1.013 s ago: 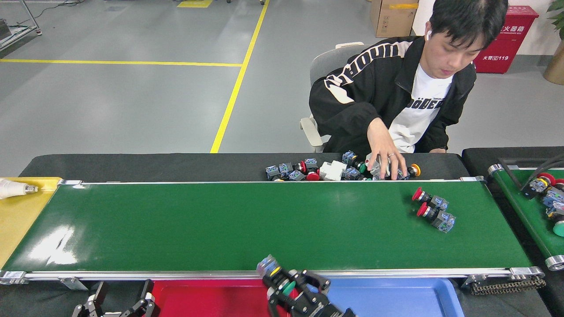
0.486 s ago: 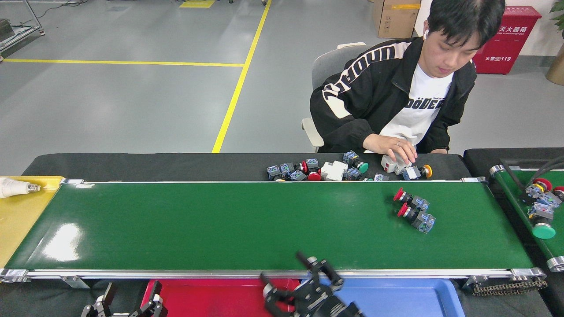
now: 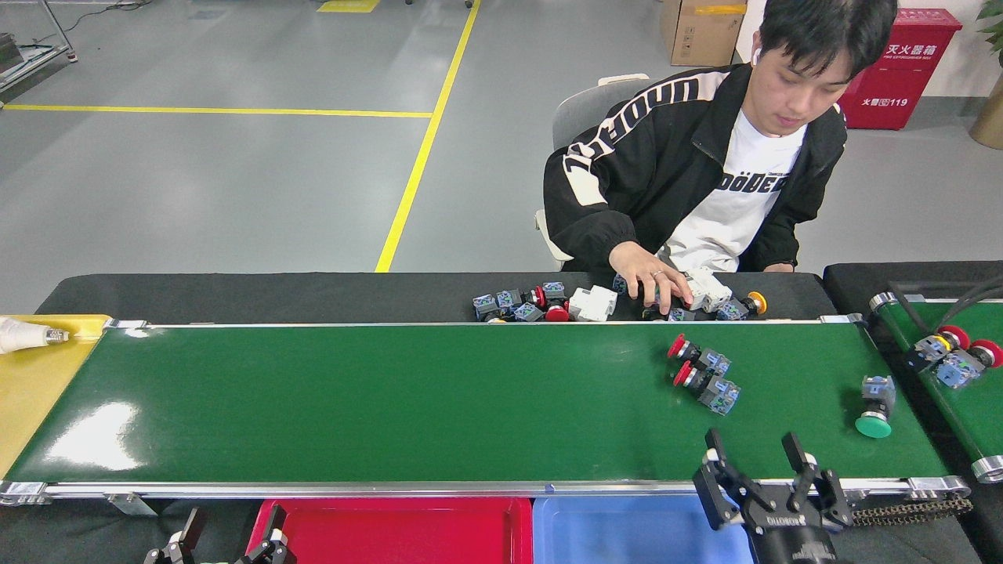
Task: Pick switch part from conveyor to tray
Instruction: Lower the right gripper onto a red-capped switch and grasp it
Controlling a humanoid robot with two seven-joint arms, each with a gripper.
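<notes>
Head view showed the conveyor (image 3: 392, 399) running right to left across the frame, carrying three switch parts toward its left end. Two red-capped switch parts (image 3: 703, 374) lay side by side and touching, each with its long axis slanting from upper left to lower right, red caps pointing to the upper left and grey-blue bodies to the lower right. A third, the green-capped switch part (image 3: 875, 407), lay well apart from them near the right end of the belt, its long axis nearly along the view's vertical, green cap toward the near rail. The right gripper (image 3: 758, 450) hovered over the near rail between the pair and the green one, its jaws spread apart and holding nothing. The left gripper (image 3: 227, 540) was cut off at the bottom edge, only two dark finger tips showing with a gap between them, so I could not tell its state. Below the rail sat a red tray (image 3: 392, 533) and a blue tray (image 3: 627, 533), both cropped. A person's hand (image 3: 646, 270) rested on a pile of switch parts (image 3: 548, 301) on the black tabletop (image 3: 274, 296) beyond the belt; their number was hard to count. A second belt (image 3: 968, 392) at the right, partly seen, carried more parts.
</notes>
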